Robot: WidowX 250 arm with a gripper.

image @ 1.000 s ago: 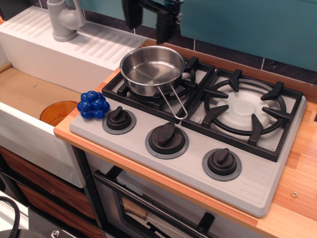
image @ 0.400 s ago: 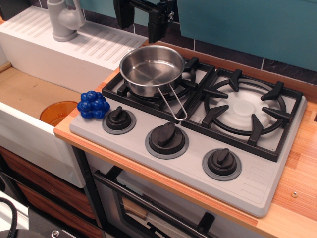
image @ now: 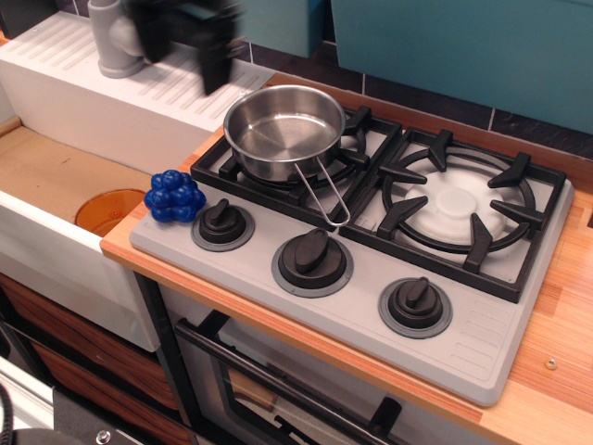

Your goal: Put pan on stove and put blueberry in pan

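The shiny steel pan [image: 278,134] sits on the left burner of the grey stove [image: 482,343], its wire handle pointing toward the front. The pan is empty. The blueberry [image: 174,196] lies on the stove's front left corner, beside the left knob. My gripper [image: 185,46] is motion-blurred at the top left, above the white sink unit and behind-left of the pan. Its two dark fingers [image: 219,65] stand apart, open and empty. It is well above and behind the blueberry.
A white ridged sink unit [image: 83,88] with a grey tap [image: 116,42] stands at the left. An orange disc [image: 107,209] lies in the sink basin, left of the blueberry. Three black knobs line the stove front. The right burner [image: 459,204] is bare.
My gripper has moved left, from behind the pan to over the sink unit. The pan and blueberry have not moved.
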